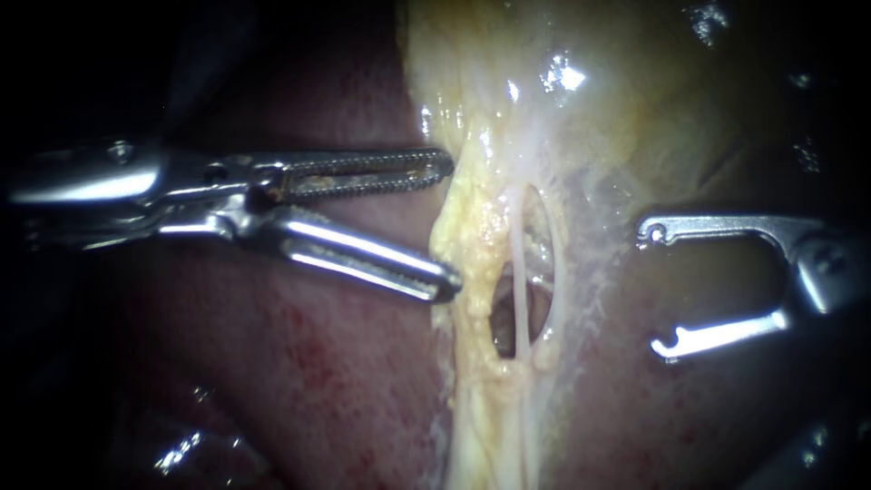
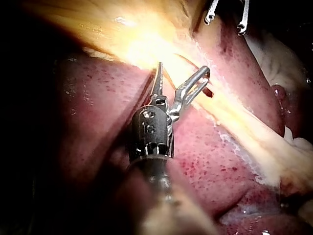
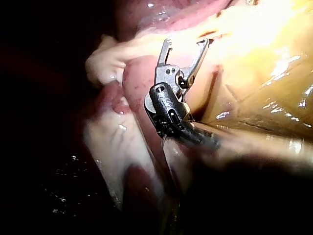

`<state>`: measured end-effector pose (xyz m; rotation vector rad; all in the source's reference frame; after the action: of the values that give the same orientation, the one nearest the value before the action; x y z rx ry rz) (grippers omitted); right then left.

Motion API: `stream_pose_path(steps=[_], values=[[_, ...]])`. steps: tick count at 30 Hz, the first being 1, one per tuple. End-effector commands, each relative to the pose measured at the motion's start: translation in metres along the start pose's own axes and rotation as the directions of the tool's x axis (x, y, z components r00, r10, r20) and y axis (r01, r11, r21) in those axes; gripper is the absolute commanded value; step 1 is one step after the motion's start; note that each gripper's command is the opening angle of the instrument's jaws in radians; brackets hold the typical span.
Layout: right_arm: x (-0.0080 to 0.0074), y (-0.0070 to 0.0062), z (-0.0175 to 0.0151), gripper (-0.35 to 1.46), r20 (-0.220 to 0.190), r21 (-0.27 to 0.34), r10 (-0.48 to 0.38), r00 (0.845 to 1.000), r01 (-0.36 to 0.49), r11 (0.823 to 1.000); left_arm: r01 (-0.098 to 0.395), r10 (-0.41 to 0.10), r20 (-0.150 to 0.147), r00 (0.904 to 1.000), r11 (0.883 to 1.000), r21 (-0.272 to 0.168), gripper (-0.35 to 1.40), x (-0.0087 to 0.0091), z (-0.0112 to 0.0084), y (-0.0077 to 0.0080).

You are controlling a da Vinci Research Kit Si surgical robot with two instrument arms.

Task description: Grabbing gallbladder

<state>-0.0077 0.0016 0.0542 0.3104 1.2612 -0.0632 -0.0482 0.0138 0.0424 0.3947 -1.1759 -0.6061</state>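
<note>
While neither instrument held anything, the gallbladder (image 1: 599,100) lay as a pale yellow sheet across the upper middle of the endoscope view. It narrowed downward into a fatty yellow strip (image 1: 472,236) that ran over the dark red liver (image 1: 299,363). The left instrument (image 1: 449,222) had its ridged jaws spread wide, their tips right at the strip's left edge. Whether the lower tip touched the fat or only came close, I could not tell. The right instrument (image 1: 653,289) sat on the far side with its hook-tipped jaws likewise apart, near the strip's thin pale margin but clear of it. Between the two, a window (image 1: 504,318) in the strip was crossed by a thin pale tube (image 1: 520,272).

The risk, as I judged it, lay in where the left jaws would close. A bite taken this low would catch crumbly fat rather than gallbladder wall, and could tear out under traction. A bite pushed too deep might reach the window and pinch the tube. The lower jaw's tip could also scrape the liver beneath, whose speckled surface looked fragile.
</note>
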Motion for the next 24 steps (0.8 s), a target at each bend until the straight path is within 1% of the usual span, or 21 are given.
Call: stream_pose_path(steps=[1,7,8,10,13,16,18,21,22,23,24], values=[[0.0,0.0,0.0,0.59,0.0,0.0,0.0,1.0,0.0,1.0,0.004,-0.004,0.001,1.0,1.0,-0.002,0.56,0.0001,0.0002,0.0003],[0.0,0.0,0.0,0.59,0.0,0.0,0.0,1.0,0.0,1.0,0.005,-0.005,-0.004,1.0,1.0,-0.016,0.56,0.0004,0.0009,0.0015],[0.0,0.0,0.0,0.59,0.0,0.0,0.0,1.0,0.0,1.0,0.011,-0.011,-0.003,0.9999,1.0,-0.021,0.56,0.0004,0.001,0.0016],[0.0,0.0,0.0,0.59,0.0,0.0,0.0,1.0,0.0,1.0,0.018,-0.018,-0.002,0.9998,0.999,-0.026,0.51,0.0003,0.0012,0.0018],[0.0,0.0,0.0,0.59,0.0,0.0,0.0,1.0,0.0,1.0,0.036,-0.037,-0.002,0.9993,0.999,-0.04,0.34,0.0004,0.0013,0.0022],[0.0,0.0,0.0,0.59,0.0,0.0,0.0,1.0,0.0,1.0,0.038,-0.038,-0.007,0.9993,0.998,-0.048,0.19,0.0006,0.0012,0.0026],[0.0,0.0,0.0,0.59,0.0,0.0,0.0,1.0,0.0,1.0,0.044,-0.045,-0.006,0.999,0.998,-0.051,0.14,0.0008,0.001,0.0029],[0.0,0.0,0.0,0.59,0.0,0.0,0.0,1.0,0.0,1.0,0.051,-0.052,-0.005,0.9987,0.997,-0.054,-0.16,0.0009,0.0006,0.0029],[0.0,0.0,0.0,0.59,0.0,0.0,0.0,1.0,0.0,1.0,0.051,-0.052,-0.008,0.9986,0.997,-0.055,-0.21,0.001,0.0005,0.0029],[0.0,0.0,0.0,0.59,0.0,0.0,0.0,1.0,0.0,1.0,0.052,-0.052,-0.008,0.9986,0.997,-0.057,-0.33,0.001,0.0004,0.0028],[0.0,0.0,0.0,0.59,0.0,0.0,0.0,1.0,0.0,1.0,0.058,-0.058,-0.01,0.9982,0.997,-0.058,-0.35,0.001,0.0003,0.0028]])
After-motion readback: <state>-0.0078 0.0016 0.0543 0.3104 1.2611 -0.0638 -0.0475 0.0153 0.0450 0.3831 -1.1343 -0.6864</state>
